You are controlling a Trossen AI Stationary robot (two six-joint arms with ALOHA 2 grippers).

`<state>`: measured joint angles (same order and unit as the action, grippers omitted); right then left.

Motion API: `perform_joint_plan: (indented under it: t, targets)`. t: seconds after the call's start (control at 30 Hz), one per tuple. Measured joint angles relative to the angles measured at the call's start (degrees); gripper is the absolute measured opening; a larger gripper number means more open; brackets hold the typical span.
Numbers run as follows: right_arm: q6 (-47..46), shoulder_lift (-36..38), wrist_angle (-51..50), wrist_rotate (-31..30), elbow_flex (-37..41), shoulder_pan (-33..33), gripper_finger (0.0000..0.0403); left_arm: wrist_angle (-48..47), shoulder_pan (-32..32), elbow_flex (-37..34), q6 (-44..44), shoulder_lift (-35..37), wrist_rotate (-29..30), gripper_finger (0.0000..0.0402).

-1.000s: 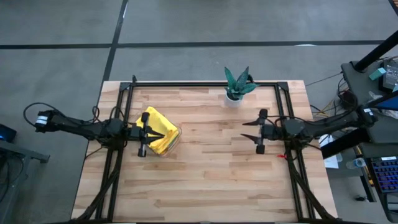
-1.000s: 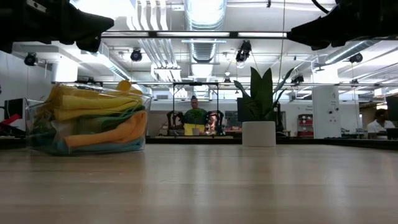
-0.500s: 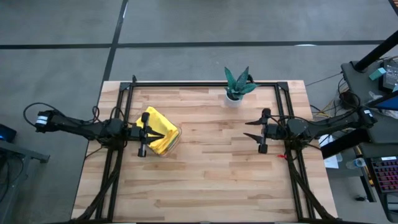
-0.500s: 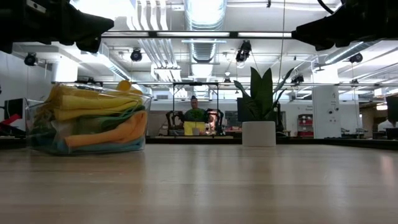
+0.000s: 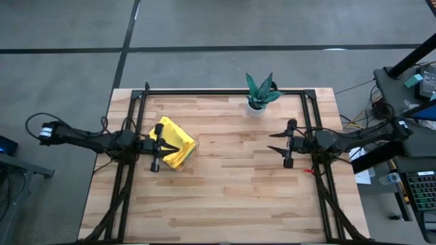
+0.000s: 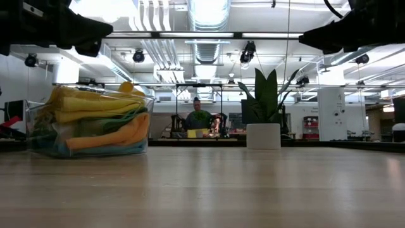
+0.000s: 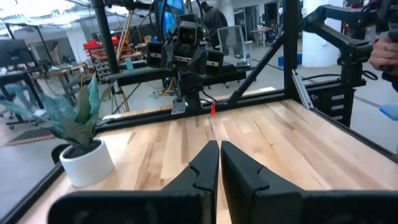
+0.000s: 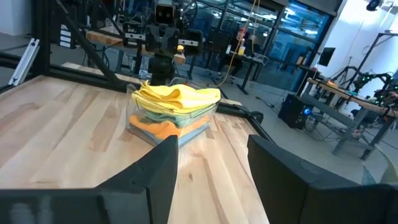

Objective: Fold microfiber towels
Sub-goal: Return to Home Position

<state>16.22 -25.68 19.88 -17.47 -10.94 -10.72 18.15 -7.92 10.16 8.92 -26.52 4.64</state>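
- The microfiber towels (image 5: pixel 181 157) are lying flat, stacked in the clear tray (image 5: pixel 196 145) on the left side of the table (image 5: pixel 225 204). The tray is sitting skew to the table edges.
- Their long folds are running level across the tray in the low view.
- The high view is showing only the yellow top. The low view is showing yellow, green, orange and blue, from top to bottom.
- The left gripper (image 5: pixel 170 145) is hovering over the stack, its fingers (image 7: pixel 203 172) pressed together on nothing.
- The right gripper (image 5: pixel 270 142) is hanging on the right side, its fingers (image 8: pixel 161 175) spread and empty.
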Motion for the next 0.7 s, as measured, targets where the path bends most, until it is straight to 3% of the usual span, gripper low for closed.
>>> perform_joint_plan:
  t: [0.7]
  targets:
    - [-0.7,12.0,-10.5,0.0,0.9,0.0,0.0158,-1.2,0.0,-5.9,-2.6,13.4,-0.9,0.0004]
